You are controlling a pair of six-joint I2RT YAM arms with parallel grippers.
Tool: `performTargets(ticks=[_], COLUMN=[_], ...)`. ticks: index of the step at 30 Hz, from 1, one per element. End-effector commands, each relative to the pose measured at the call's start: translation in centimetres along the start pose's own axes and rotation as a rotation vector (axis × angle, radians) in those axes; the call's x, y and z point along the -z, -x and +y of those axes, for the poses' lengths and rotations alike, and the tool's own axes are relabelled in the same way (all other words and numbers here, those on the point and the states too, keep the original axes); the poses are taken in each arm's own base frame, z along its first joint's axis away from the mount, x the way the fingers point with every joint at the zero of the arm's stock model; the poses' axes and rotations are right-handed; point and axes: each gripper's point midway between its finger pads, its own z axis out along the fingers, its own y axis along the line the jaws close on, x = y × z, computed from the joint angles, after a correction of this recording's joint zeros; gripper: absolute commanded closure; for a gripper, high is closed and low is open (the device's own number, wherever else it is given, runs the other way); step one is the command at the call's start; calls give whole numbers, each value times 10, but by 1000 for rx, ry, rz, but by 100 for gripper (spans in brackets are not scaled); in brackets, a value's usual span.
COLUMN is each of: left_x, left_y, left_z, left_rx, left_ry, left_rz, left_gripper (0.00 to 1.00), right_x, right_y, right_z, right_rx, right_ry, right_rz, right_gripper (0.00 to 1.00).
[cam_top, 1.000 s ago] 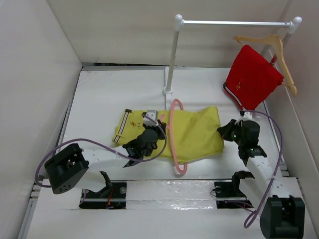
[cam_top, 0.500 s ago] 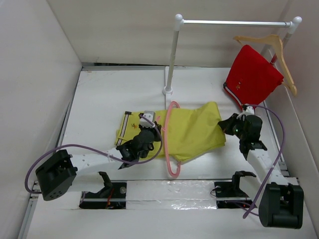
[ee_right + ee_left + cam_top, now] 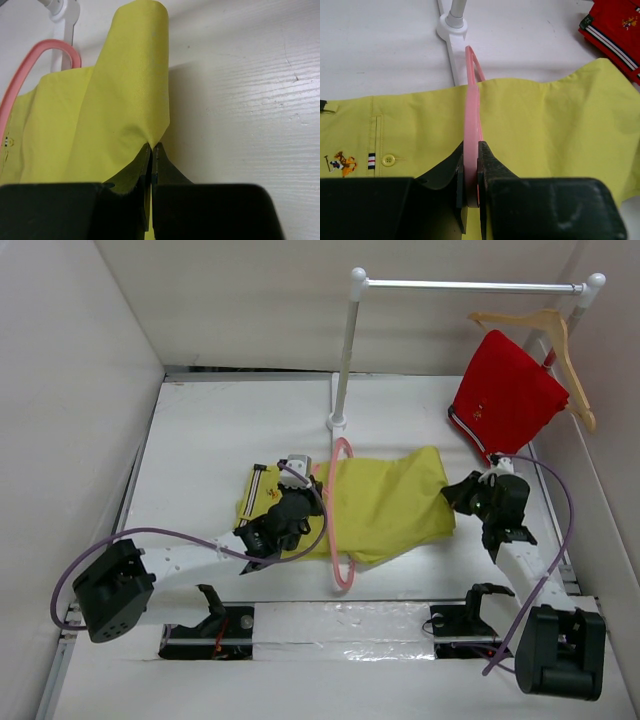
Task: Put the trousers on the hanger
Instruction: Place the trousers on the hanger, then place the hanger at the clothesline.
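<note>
- Since a second ago, the hanger has shifted left across the trousers.
- My left gripper clamps the stiff hanger; my right gripper pinches a fold of limp cloth.

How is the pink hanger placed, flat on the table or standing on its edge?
On edge: the left gripper clamps the hanger, seen as a thin strip over the trousers.

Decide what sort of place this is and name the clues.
Probably a robot test booth: white walls box in the table, two arms are bolted at its edge, and a small rail holds a red garment.
</note>
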Motion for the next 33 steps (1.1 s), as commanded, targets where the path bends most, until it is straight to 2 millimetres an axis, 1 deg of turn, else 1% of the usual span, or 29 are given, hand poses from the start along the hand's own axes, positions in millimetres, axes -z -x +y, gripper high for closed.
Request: performTargets(ticks=[1, 2, 4, 5, 7, 8, 9, 10, 11, 12, 13, 14, 15, 16, 17, 18, 19, 20, 21, 22, 23, 24, 25, 26, 28, 29, 30, 31, 33], left_x=[6, 9, 11, 15, 22, 26, 32, 36, 40, 44, 50, 53, 55, 58, 60, 61, 61, 61, 61, 61, 60, 59, 57, 57, 57, 56, 56, 56, 55], left_y=[39, 44, 48, 54, 59, 69, 71, 75, 80, 91, 95, 107, 108, 110, 116, 117, 119, 119, 122, 123, 125, 127, 127, 133, 137, 140, 141, 141, 144], left_z=[-13, -19, -24, -30, -38, -43, -47, -51, -55, -58, -65, -73, -73, -78, -79, -79, -80, -80, -80, -80, -82, -84, -87, -91, -93, -95, -95, -96, -99], left_rx=[32, 36, 48, 64, 70, 84, 73, 67, 60, 52, 48, 65, 63, 72, 87, 98, 121, 132, 149, 160, 168, 178, 175, 183, 182, 182, 176, 176, 176], left_ry=[-15, -23, -42, -63, -83, -93, -95, -99, -103, -94, -108, -120, -118, -133, -138, -142, -144, -145, -139, -137, -137, -141, -143, -147, -144, -143, -140, -142, -150], left_rz=[-88, -97, -94, -101, -101, -115, -113, -117, -121, -128, -123, -133, -121, -118, -126, -127, -131, -135, -149, -154, -158, -163, -160, -167, -168, -172, -174, -175, -178], left_gripper=[100, 100, 100, 100, 100, 100, 100, 100, 100, 100, 100, 100, 100, 100, 100, 100, 100, 100, 100, 100, 100, 100, 100, 100, 100, 100, 100, 100, 100], right_x=[-4, -5, -5, -5, -4, -3, -2, 2, 5, 8, 18, 23, 37, 36, 48, 54, 60, 66, 69, 79, 82, 84, 94, 98, 98, 103, 104, 98, 93], right_y=[20, 19, 19, 19, 19, 19, 17, 26, 29, 22, 40, 45, 50, 45, 53, 45, 44, 42, 39, 22, 13, 5, -11, -18, -28, -36, -38, -49, -57], right_z=[2, 1, 1, 1, 0, 2, 3, 14, 21, 32, 51, 59, 87, 93, 104, 124, 136, 149, 164, 192, 204, 218, 239, 248, 261, 269, 275, 277, 284], right_rx=[36, 32, 28, 28, 33, 36, 40, 76, 95, 114, 153, 167, 182, 176, 177, 183, 154, 140, 121, 76, 50, 22, -20, -34, -63, -73, -84, -82, -86], right_ry=[26, 21, 21, 19, 16, 21, 25, 52, 66, 85, 117, 117, 183, 195, 205, 263, 299, 342, 400, 500, 540, 591, 641, 657, 634, 626, 629, 612, 617], right_rz=[-86, -82, -81, -81, -78, -76, -62, -76, -77, -42, -90, -110, -132, -121, -155, -137, -140, -140, -144, -93, -77, -69, -29, -16, -4, -2, -4, 17, 36], right_gripper=[100, 100, 100, 100, 92, 86, 70, 59, 48, 31, 23, 19, 17, 17, 17, 17, 19, 20, 26, 33, 39, 42, 42, 40, 28, 23, 15, 13, 13])
